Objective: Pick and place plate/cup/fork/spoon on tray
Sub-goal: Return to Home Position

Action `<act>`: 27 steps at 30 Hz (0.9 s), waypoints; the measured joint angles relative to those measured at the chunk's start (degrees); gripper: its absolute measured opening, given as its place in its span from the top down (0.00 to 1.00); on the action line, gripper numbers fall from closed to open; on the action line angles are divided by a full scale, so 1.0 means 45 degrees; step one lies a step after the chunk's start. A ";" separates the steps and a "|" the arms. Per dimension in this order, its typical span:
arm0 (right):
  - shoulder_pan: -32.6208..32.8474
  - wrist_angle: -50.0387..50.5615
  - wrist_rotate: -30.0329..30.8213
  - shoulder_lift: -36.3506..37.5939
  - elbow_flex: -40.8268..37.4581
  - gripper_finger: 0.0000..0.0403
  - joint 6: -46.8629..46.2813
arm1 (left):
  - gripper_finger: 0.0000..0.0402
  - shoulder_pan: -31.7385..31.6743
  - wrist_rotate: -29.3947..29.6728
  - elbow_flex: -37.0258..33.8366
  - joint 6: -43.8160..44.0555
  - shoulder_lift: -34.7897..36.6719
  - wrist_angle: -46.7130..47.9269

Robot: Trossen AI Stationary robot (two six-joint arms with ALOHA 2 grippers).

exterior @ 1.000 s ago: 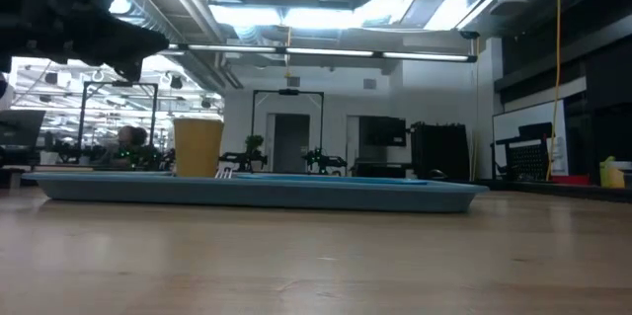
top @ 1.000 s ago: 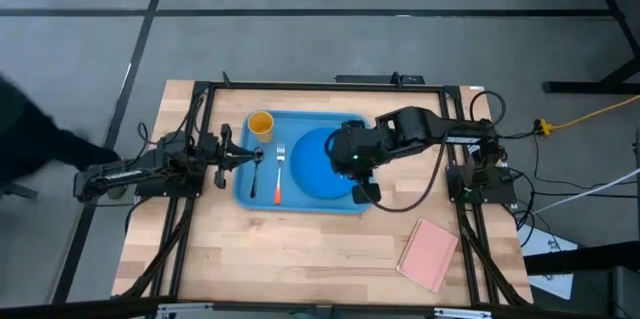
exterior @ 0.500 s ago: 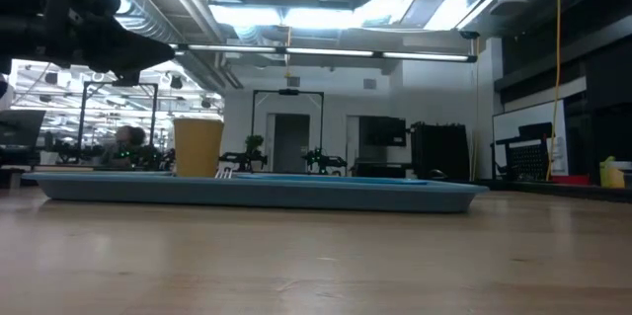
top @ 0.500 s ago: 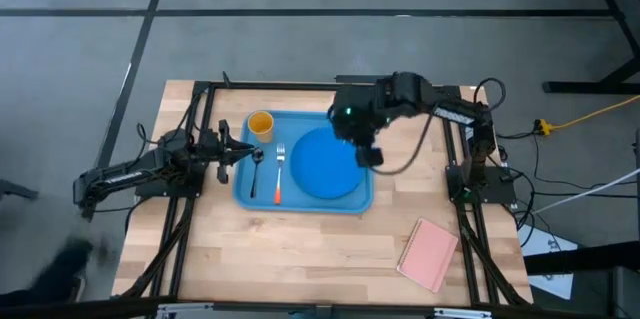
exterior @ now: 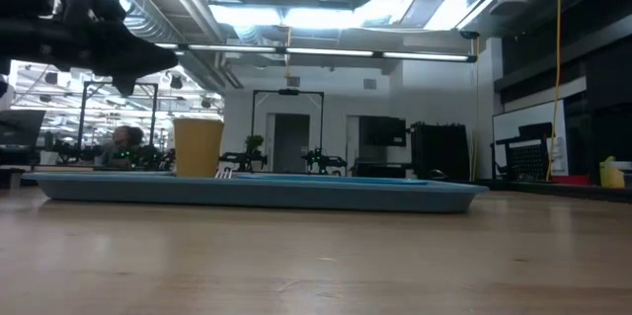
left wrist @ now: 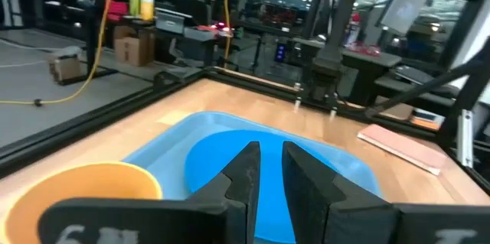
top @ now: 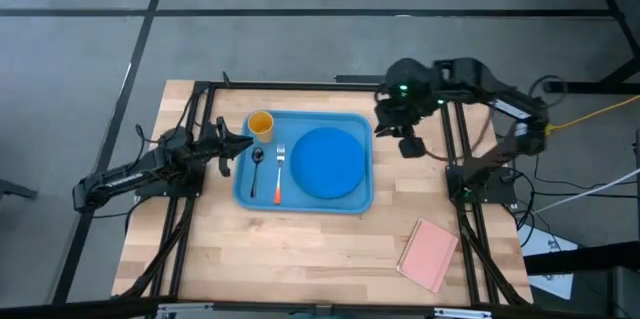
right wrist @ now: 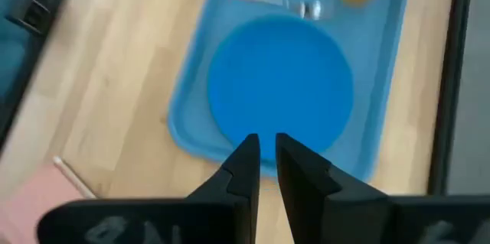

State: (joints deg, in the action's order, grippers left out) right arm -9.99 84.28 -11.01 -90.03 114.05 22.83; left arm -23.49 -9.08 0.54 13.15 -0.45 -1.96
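The light blue tray [top: 246, 191] lies mid-table. On it lie the deep blue plate [top: 325, 162], the yellow-orange cup [top: 260, 124] at its far left corner, the fork [top: 279, 171] with its orange handle tip toward the near edge, and the dark spoon [top: 256, 164] left of the fork. My left gripper [top: 243, 144] hovers at the tray's left rim beside the cup, fingers close together and empty [left wrist: 272, 152]. My right gripper [top: 408, 145] is raised beyond the tray's far right corner, fingers close together and empty [right wrist: 262, 143], looking down on the plate [right wrist: 279, 83].
A pink book [top: 428, 254] lies near the table's near right corner. Black frame rails [top: 300, 86] run along the far edge and both sides. Bare wood lies in front of the tray [top: 290, 249]. In the low view the tray [exterior: 257, 189] and cup [exterior: 197, 147] show.
My right gripper has risen from over the plate's right side and swung toward the table's far right, clear of the tray. The plate stays flat on the tray where it was.
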 joint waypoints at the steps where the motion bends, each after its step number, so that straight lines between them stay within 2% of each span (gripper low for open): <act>1: -0.0004 -0.0580 -0.0237 0.0464 -0.0598 0.87 0.0000 | 0.87 -0.0123 -0.0065 0.0000 -0.0022 -0.0015 -0.0006; 6: -0.0007 -0.2745 -0.0523 0.2294 -0.3213 0.87 0.0004 | 0.87 -0.0353 0.0038 0.0000 -0.0039 -0.0013 -0.0015; 10: -0.0007 -0.3821 -0.0507 0.3114 -0.4586 0.87 0.0035 | 0.87 -0.0349 -0.0058 0.0000 -0.0034 -0.0013 -0.0017; 27: -0.0323 -0.4356 -0.0481 0.3637 -0.7365 0.87 -0.0029 | 0.87 -0.0349 -0.0108 -0.0005 -0.0039 -0.0013 -0.0024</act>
State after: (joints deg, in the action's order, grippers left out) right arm -11.44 64.67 -13.18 -73.67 80.91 22.70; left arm -25.06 -9.56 0.51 12.97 -0.51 -2.07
